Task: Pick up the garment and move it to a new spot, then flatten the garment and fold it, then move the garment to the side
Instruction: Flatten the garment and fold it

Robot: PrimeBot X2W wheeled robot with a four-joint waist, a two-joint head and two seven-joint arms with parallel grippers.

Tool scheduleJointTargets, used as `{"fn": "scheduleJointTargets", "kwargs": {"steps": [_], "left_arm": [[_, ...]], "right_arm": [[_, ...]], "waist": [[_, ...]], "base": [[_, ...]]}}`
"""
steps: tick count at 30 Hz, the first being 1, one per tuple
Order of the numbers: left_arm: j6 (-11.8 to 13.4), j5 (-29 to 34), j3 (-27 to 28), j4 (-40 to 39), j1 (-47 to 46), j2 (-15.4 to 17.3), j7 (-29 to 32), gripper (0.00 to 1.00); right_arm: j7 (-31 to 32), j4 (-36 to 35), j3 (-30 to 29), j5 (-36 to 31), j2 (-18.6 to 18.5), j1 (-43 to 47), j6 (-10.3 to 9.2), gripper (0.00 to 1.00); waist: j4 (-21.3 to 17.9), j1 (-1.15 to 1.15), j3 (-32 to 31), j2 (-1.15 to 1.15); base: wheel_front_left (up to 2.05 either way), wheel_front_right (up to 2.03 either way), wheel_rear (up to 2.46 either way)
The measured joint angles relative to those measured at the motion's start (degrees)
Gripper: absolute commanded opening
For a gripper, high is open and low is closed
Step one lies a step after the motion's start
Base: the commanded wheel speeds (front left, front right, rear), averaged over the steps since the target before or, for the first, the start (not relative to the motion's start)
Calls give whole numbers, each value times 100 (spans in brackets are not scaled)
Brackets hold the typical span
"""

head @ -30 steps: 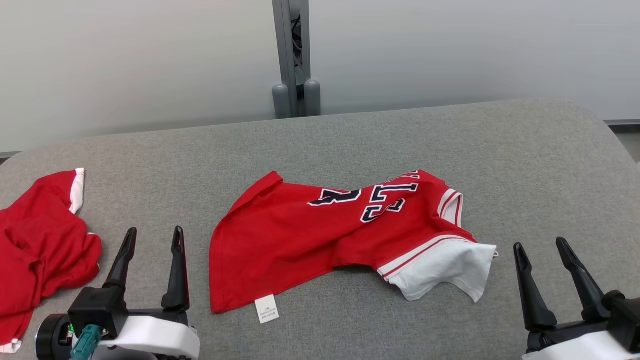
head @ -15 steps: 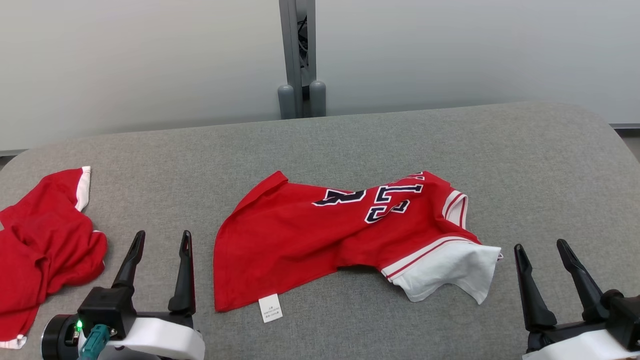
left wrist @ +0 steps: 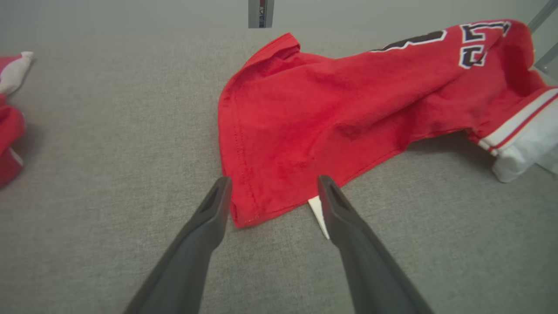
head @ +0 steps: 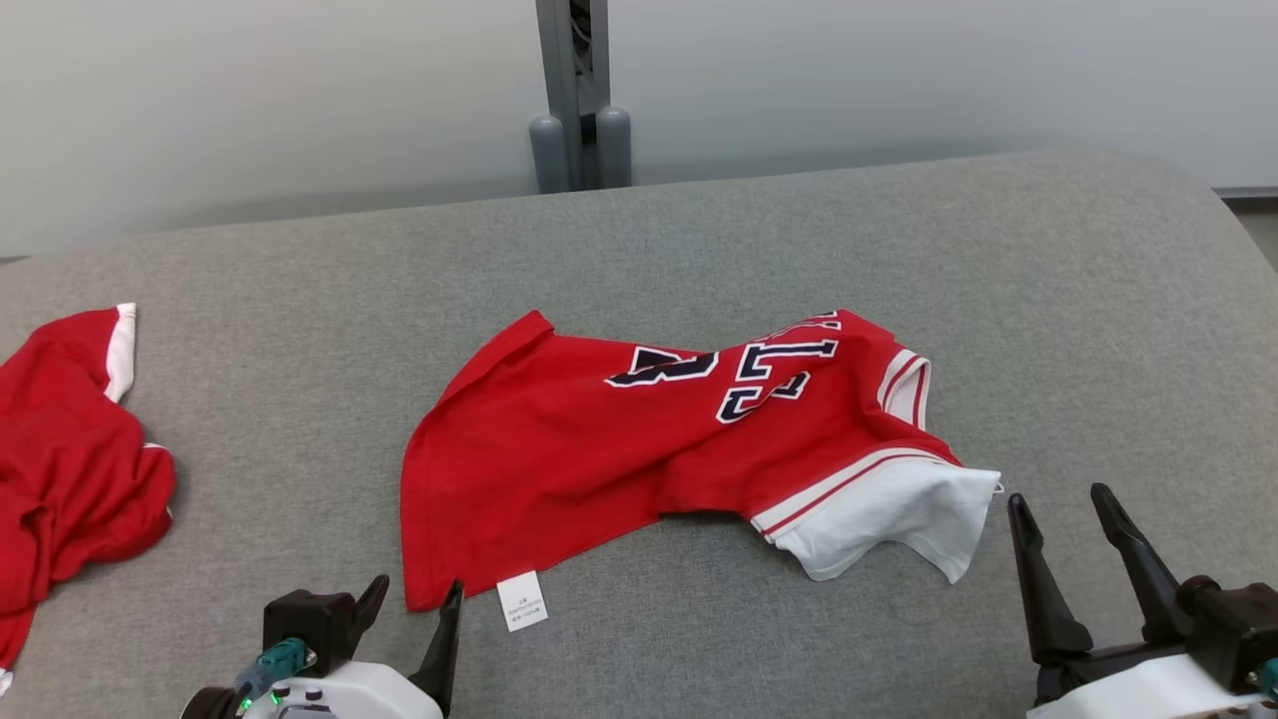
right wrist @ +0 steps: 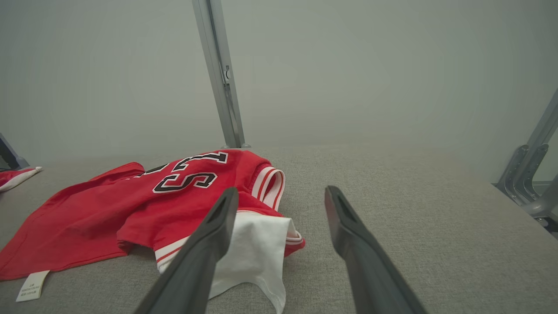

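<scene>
Left hand nearer garment, second garment aside

The left pincer, with two long dark fingers on a white wrist shell, stands at the lower left of the head view, jaws spread wide and empty, fingers foreshortened and pitched forward. The right pincer stands at the lower right, jaws equally wide and empty, fingers leaning up and left.

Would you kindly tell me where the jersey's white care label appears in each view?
Head view: care label lower left of centre, at the jersey hem.
Left wrist view: care label lower centre.
Right wrist view: care label bottom-left corner.
Shared landmark: the grey post.
</scene>
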Motion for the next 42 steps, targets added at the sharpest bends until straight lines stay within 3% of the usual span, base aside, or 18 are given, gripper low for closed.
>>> {"fn": "scheduleJointTargets", "kwargs": {"steps": [5,11,12,13,24,35,36,37,38,39,42], "left_arm": [[-182,-289,7,666,-68,-15,277,100],[-365,-492,119,1109,-205,-79,159,100],[-361,-501,118,1143,-206,-92,154,47],[-363,-503,108,1156,-214,-111,154,0],[-410,-491,120,1210,-434,-116,11,0],[-405,-405,129,1072,-648,-97,-147,0],[-405,-405,143,1073,-650,-96,-169,0],[-405,-405,149,1073,-654,-91,-196,0],[-408,-407,153,1068,-668,-91,-213,0],[-407,-405,157,1049,-690,-97,-254,0],[-403,-396,215,954,-766,-88,-369,0]], "right_arm": [[-49,103,69,22,4,-83,1,100],[-42,253,-4,21,4,-97,1,100],[-31,279,-23,21,4,-96,1,100],[-24,305,-35,22,4,-92,1,100],[442,657,177,-186,-122,-100,1,100],[365,1918,845,-20,-469,-938,1,100],[344,2029,875,16,-474,-1020,1,83],[343,2121,906,19,-482,-1090,1,45],[298,2206,935,29,-485,-1145,1,30],[294,2257,977,77,-492,-1172,1,0],[249,2252,1054,210,-519,-1177,1,0]], "waist": [[-144,0,181,0],[-309,0,259,0],[-327,0,265,0],[-340,0,271,0],[-348,0,417,0],[-152,0,590,0],[-140,0,599,0],[-131,0,605,0],[-117,0,606,0],[-100,0,602,0],[-73,0,594,0]], "base": [[0,0,0],[0,0,0],[0,0,0],[0,0,0],[0,0,0],[0,0,0],[0,0,0],[0,0,0],[0,0,0],[0,0,0],[0,0,0]]}}
